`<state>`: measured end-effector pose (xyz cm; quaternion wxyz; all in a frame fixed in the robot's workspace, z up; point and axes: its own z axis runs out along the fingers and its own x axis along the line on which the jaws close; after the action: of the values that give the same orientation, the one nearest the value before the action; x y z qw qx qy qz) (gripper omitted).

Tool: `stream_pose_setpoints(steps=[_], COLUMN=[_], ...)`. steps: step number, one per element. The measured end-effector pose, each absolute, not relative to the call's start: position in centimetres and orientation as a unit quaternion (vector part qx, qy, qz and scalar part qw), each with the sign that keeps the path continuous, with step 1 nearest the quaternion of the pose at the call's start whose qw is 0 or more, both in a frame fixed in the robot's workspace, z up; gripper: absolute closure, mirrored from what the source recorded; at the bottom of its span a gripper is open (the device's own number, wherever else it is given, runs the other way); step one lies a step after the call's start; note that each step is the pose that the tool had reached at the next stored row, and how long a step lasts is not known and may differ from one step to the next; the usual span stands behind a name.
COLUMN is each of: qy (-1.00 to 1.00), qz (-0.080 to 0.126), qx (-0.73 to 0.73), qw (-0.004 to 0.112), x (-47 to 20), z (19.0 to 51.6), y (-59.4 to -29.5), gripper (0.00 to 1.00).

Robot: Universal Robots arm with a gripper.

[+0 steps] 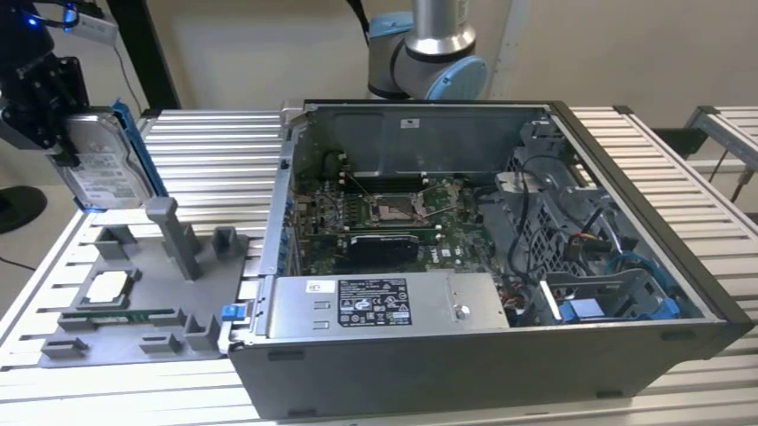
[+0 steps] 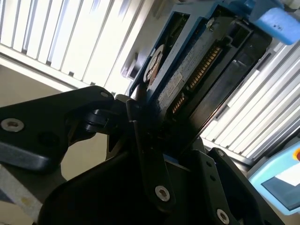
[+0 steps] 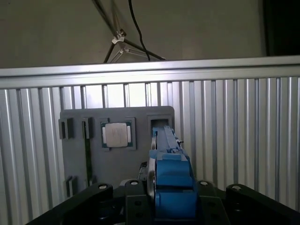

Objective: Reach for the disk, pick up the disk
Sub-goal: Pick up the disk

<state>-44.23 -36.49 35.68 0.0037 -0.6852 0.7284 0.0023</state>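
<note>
The disk [image 1: 105, 164], a silver-grey hard drive with a white label and a bright blue bracket, hangs upright in the air at the exterior view's far left. It is above the back end of the grey fixture plate [image 1: 154, 311]. My black gripper [image 1: 66, 146] is shut on it from above. The second wrist view shows the disk [image 2: 197, 61] from its underside, with its connector edge between the black fingers [image 2: 147, 159]. In the first wrist view the disk [image 3: 171, 180] is edge-on, blue bracket toward the camera, clamped over the fixture plate [image 3: 117, 164].
The fixture plate holds a small square silver chip [image 1: 109, 286], a green memory stick and upright posts [image 1: 177, 235]. An open computer case [image 1: 498, 266] with a grey power supply box [image 1: 379, 306] stands on the slatted table [image 1: 213, 142] to the exterior view's right. The arm's base [image 1: 427, 53] rises behind it.
</note>
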Motion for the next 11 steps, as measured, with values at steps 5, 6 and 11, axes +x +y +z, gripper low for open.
stream_pose_setpoints(steps=[5,6,11], qy=[0.728,0.728,0.728], qz=[0.002,0.002,0.002], qx=[-0.685,-0.685,-0.685], qw=[0.004,0.004,0.004], x=[-44.23,-44.23,-44.23], z=[36.13,36.19,36.54], y=[-36.49,-36.49,-36.49], gripper=[1.00,1.00,1.00])
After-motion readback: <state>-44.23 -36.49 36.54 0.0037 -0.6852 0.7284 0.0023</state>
